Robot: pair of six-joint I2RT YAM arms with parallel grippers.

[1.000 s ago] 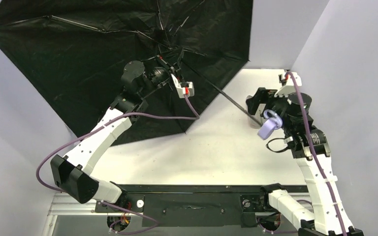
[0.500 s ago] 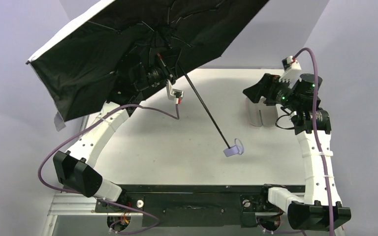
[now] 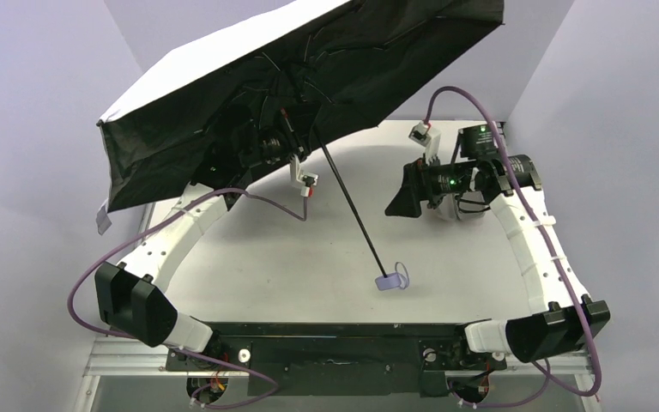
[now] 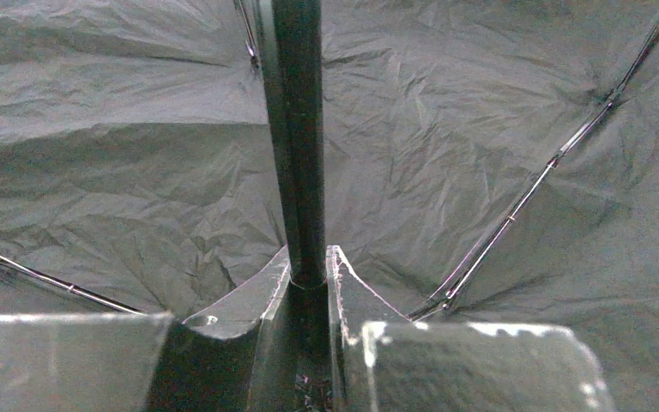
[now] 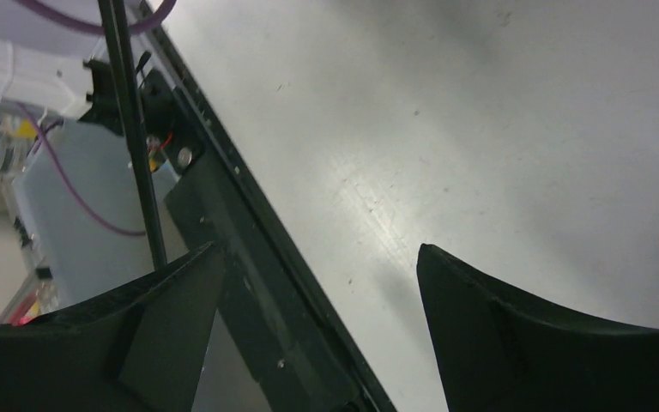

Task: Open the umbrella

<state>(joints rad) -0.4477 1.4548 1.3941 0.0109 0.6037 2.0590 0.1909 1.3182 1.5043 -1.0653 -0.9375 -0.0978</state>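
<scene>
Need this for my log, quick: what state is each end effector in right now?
Left end effector: closed, gripping the umbrella by its shaft.
Right end effector: open, holding nothing.

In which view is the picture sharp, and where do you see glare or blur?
Top external view: sharp, evenly lit, no strong glare on the umbrella. Left wrist view: dim, its black fabric fills the frame with sharp wrinkles; the left tool is blurred with bright edges. Right wrist view: a glare streak on the table; the right tool is dark and soft.
</scene>
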